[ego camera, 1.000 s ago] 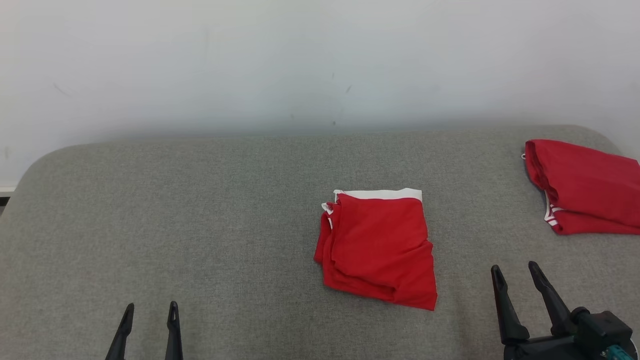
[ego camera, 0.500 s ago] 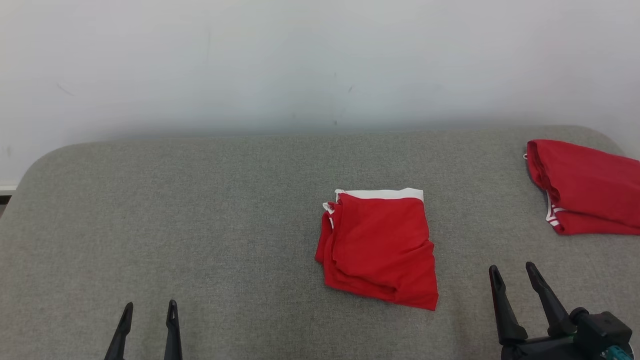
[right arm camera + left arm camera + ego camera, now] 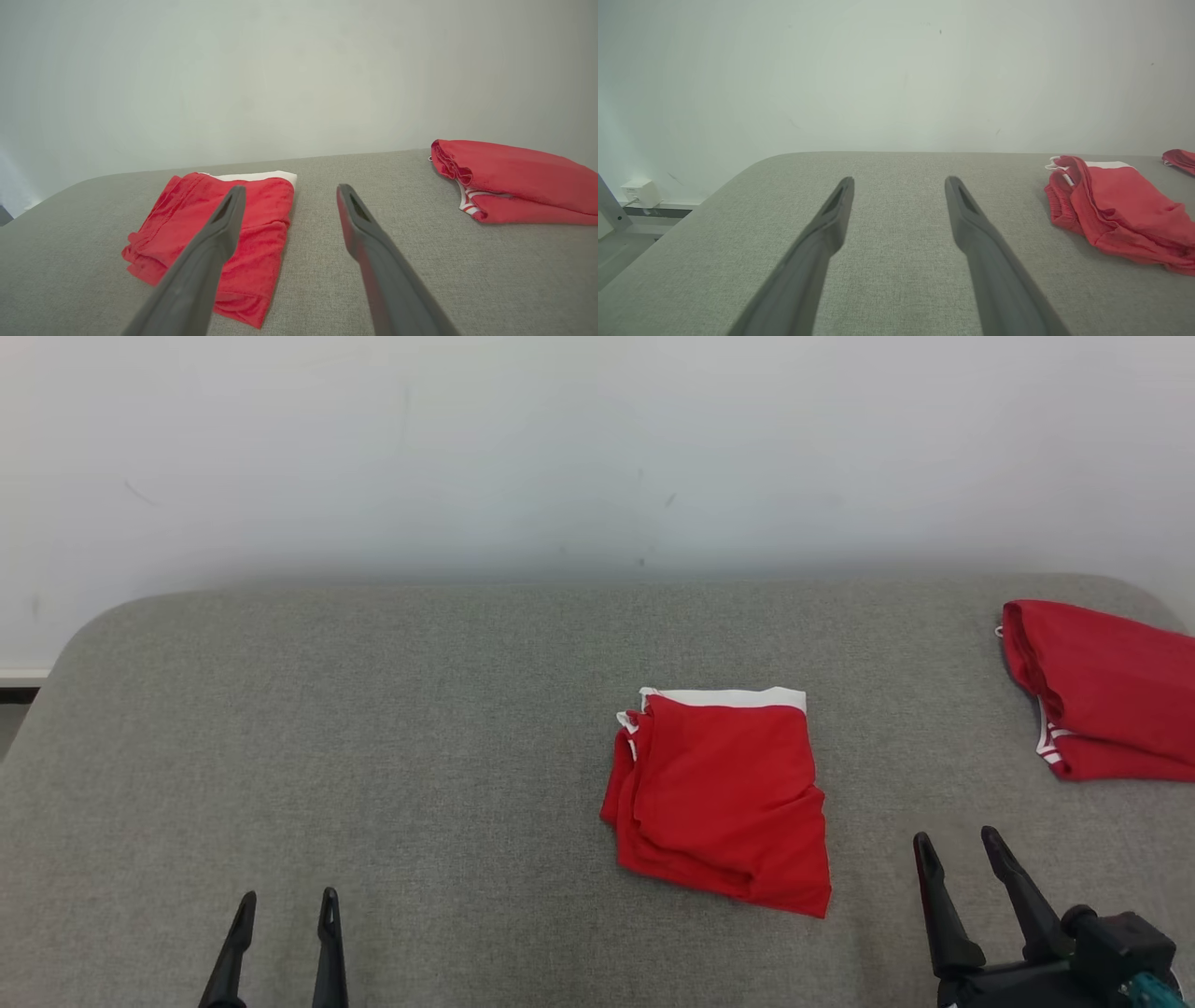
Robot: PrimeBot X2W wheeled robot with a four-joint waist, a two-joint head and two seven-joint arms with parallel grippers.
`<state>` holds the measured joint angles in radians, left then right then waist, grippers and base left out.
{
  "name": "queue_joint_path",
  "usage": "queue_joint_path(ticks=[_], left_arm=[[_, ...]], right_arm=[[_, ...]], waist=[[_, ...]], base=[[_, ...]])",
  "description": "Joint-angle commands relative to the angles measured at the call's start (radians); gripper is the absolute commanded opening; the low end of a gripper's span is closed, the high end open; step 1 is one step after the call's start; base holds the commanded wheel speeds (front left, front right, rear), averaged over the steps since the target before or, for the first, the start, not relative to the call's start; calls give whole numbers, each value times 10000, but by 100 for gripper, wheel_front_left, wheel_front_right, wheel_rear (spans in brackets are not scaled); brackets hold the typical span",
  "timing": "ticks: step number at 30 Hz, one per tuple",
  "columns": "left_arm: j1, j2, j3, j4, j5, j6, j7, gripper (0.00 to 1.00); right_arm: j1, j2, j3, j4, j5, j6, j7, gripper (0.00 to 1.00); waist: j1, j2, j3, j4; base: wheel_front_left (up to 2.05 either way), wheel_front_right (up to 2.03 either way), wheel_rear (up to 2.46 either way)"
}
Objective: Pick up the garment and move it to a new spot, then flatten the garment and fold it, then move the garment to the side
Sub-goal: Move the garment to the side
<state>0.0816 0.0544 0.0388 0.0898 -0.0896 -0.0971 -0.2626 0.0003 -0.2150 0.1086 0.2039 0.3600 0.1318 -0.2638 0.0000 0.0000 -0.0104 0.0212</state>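
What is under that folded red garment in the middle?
The folded red garment lies on the grey padded surface. Its own stacked layers show at its left edge, a white band at the far edge. Anything directly beneath is covered.

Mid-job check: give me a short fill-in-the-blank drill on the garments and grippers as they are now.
1. The left gripper and right gripper both stand ____ and hold nothing.
2. The folded red garment lies nearer the ____ of those two grippers.
3. Its far edge shows a ____ band.
4. The second red garment lies at the grey padded table's far ____ end.
Missing words: open; right; white; right.
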Motion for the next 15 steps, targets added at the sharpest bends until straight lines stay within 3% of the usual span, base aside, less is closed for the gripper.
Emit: queue_joint_path(ticks=[1, 15], left_arm=[[-17, -19, -5, -14, -28, 3, -28, 100], [-789, -32, -592, 164, -53, -45, -28, 100]], right_arm=[[-218, -142, 95, 90, 18, -29, 0, 100], [-3134, -734, 876, 2937, 785, -29, 843, 100]], waist=[[0, 0, 49, 57], [0, 0, 1015, 1080]], base=[[0, 0, 0], [0, 0, 0]])
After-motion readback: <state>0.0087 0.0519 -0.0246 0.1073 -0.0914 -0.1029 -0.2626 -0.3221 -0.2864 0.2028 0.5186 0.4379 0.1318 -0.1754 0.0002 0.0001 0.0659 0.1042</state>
